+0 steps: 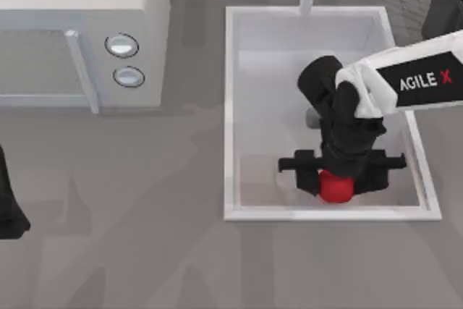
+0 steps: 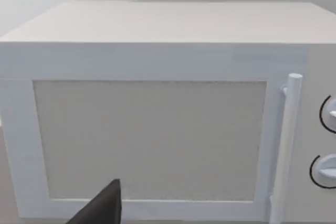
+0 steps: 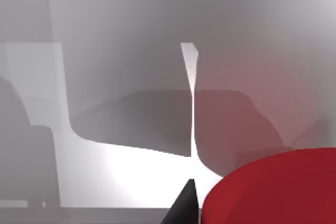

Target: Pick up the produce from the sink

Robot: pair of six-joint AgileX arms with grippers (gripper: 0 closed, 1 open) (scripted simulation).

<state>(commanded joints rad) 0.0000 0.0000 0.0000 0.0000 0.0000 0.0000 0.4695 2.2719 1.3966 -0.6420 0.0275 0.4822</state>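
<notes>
1. The left claw (image 1: 11, 215) sits parked at the surface's left edge, facing the microwave (image 1: 79, 27); I cannot tell how its fingers stand.
2. The sink (image 1: 230, 113) lies right of centre.
3. The produce (image 1: 336, 187) rests by the sink's near wall, the right claw (image 1: 338, 173) reaching down over it. Whether it has clamped, I cannot tell.
4. Lifting out remains; the near wall is close, with open room above.
</notes>
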